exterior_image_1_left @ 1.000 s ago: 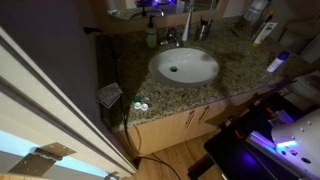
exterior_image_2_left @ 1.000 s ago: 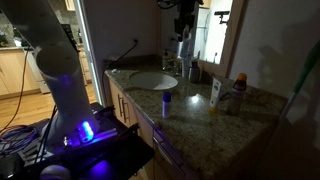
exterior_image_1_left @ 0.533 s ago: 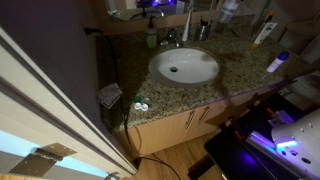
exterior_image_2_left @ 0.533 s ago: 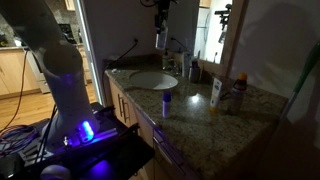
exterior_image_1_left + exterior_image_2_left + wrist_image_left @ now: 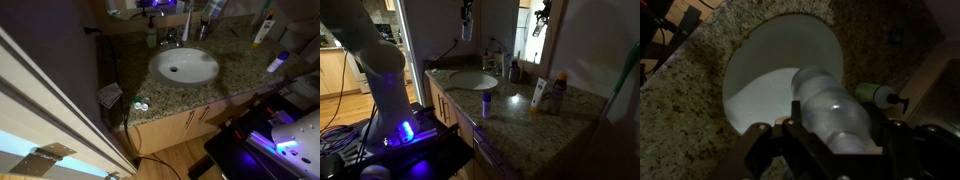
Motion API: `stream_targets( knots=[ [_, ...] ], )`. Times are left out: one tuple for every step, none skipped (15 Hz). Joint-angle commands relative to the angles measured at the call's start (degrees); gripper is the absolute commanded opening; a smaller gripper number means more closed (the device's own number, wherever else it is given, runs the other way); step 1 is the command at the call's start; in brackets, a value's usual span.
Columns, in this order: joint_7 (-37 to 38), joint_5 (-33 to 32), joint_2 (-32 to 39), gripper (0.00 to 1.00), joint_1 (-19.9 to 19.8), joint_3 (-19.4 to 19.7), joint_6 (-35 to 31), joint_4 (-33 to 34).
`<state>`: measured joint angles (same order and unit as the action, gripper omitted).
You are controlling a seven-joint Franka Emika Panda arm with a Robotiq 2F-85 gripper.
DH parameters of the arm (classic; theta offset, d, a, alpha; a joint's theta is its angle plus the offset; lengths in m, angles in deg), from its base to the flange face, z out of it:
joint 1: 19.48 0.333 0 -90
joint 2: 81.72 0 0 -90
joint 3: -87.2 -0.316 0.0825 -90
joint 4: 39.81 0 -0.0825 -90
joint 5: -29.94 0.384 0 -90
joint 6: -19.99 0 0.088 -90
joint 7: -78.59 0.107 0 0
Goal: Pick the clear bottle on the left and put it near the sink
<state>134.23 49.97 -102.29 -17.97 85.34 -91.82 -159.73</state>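
My gripper (image 5: pixel 830 140) is shut on a large pale translucent plastic bottle (image 5: pixel 830 105) and holds it high above the white oval sink (image 5: pixel 770 70). The small yellowish-green clear bottle with a dark pump top (image 5: pixel 878 96) lies past the sink's rim in the wrist view. In an exterior view it stands (image 5: pixel 151 37) on the granite counter behind the sink (image 5: pixel 184 66), left of the faucet. The gripper shows at the top of one exterior view (image 5: pixel 213 8) (image 5: pixel 467 25), above the sink (image 5: pixel 472 80).
A tall slim bottle (image 5: pixel 186 24) and a metal cup (image 5: pixel 204 30) stand behind the sink by the faucet (image 5: pixel 170 38). A blue-capped bottle (image 5: pixel 487 102), a white tube (image 5: pixel 537 93) and an orange-capped bottle (image 5: pixel 558 92) stand on the counter.
The gripper has carried the large pale bottle leftwards in both exterior views, towards the sink's far side. The small pump bottle has not moved.
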Motion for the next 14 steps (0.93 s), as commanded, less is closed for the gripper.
stream_targets(
  knots=[
    [-2.8,3.84,1.64,0.38,2.5,-3.01,-0.35,0.34],
    [-3.93,5.1,2.41,0.38,3.95,-4.49,-1.1,0.91],
    [-4.74,6.27,3.56,0.38,5.38,-6.1,-1.8,1.89],
    [-4.91,6.8,5.2,0.38,6.58,-7.82,-3.02,3.26],
    [-4.75,7.52,6.59,0.38,7.51,-8.96,-3.85,4.42],
    [-2.99,5.66,3.29,0.38,5.92,-7.91,-2.52,1.14],
    [-2.24,5.67,3.91,0.63,6.78,-8.91,-2.97,1.48],
    [-1.88,5.55,4.11,0.63,6.89,-9.22,-2.95,1.46],
    [-1.88,5.52,4.14,0.63,6.74,-9.11,-2.9,1.42],
    [-2.03,5.53,4.08,0.63,6.44,-8.59,-2.85,1.41],
    [-2.24,5.55,4.07,0.38,6.18,-8.12,-2.83,1.41],
    [-2.29,5.01,4.97,0.38,6.43,-8.77,-3.78,1.08],
    [-2.67,5.3,6.14,0.38,7.26,-9.81,-5.46,0.7],
    [-2.88,5.03,7.1,0.38,7.89,-10.84,-6.61,0.5]
  ],
)
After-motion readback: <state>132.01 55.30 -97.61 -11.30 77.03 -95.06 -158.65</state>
